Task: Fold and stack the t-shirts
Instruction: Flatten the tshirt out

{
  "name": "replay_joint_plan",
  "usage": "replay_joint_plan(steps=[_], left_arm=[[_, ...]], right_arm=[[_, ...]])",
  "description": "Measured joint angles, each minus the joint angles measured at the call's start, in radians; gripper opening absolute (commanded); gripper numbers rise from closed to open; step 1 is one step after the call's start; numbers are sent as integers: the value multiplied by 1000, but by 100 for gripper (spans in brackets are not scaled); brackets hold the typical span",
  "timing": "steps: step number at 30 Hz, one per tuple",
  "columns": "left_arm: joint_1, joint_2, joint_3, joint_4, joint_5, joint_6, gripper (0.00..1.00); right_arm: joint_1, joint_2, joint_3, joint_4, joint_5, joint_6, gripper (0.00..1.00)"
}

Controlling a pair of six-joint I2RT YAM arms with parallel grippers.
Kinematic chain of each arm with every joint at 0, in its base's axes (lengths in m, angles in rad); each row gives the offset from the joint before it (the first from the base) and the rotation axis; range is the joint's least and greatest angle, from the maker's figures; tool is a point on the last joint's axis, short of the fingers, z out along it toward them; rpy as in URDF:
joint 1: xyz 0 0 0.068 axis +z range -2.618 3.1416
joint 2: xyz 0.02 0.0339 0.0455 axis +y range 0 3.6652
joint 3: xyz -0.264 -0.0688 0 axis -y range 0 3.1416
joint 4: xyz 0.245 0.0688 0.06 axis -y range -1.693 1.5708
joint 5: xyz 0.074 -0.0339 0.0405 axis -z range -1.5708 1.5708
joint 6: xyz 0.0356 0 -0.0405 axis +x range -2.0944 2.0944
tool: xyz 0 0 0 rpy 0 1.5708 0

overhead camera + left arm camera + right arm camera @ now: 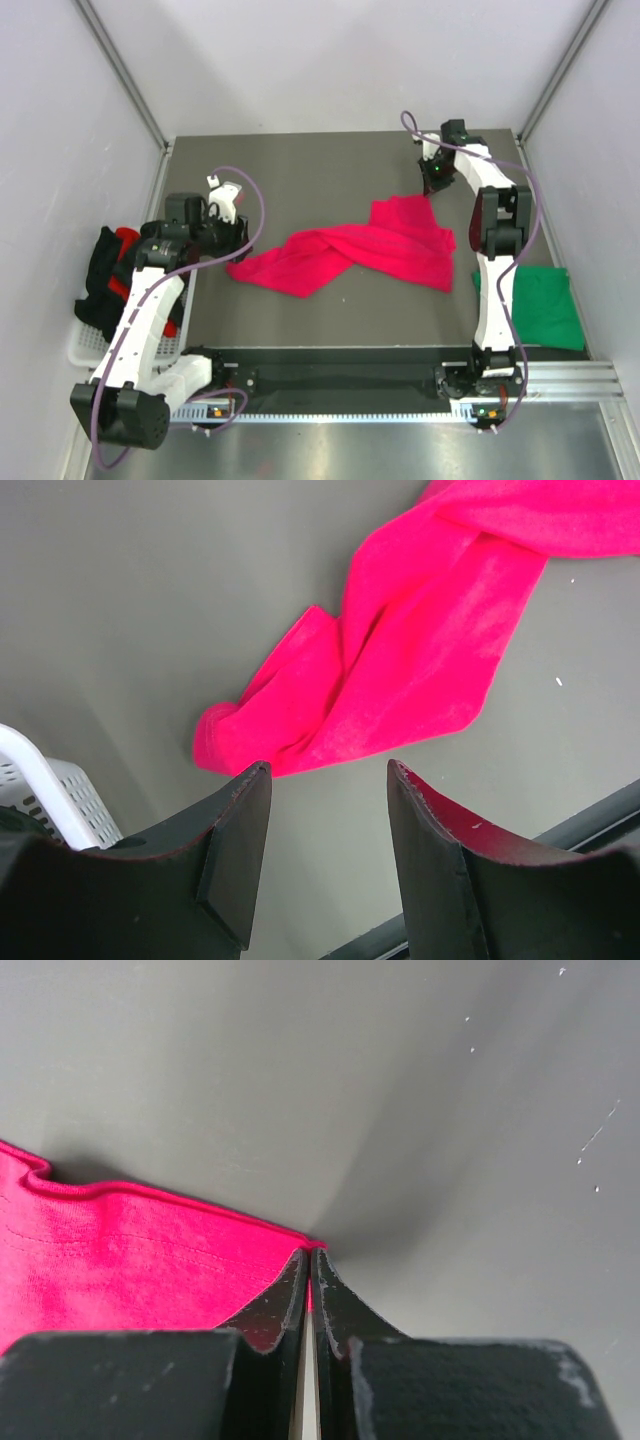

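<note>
The grey tabletop (300, 170) is taken up across its middle by the pink t-shirt (350, 255), which is spread in a rumpled, twisted band from near the left edge towards the far right corner. Its wider part is seen right of the middle, and its narrow bunched end is seen at the left.

A green t-shirt (540, 305) is laid flat and folded at the right edge, towards the near right corner, well apart from the pink one and partly hidden by the right arm.

A heap of black and red t-shirts (105, 275) is held in a white basket (85, 345) set just beside the left edge, towards the near left corner.

The right gripper (310, 1255) is closed, and the far right corner of the pink t-shirt (120, 1260) is pinched by its hem between the fingers.

The left gripper (328, 770) is held open with nothing between its fingers; the bunched left end of the pink t-shirt (420, 650) is seen just beyond the fingertips, not touched by them.
</note>
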Motion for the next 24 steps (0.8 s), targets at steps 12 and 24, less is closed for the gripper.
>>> replay_joint_plan(steps=[12, 24], left_arm=[[3, -11, -5, 0, 4, -1, 55], [5, -5, -5, 1, 20, -3, 56]], right_arm=[[0, -219, -179, 36, 39, 0, 0], [7, -464, -266, 92, 24, 8, 0]])
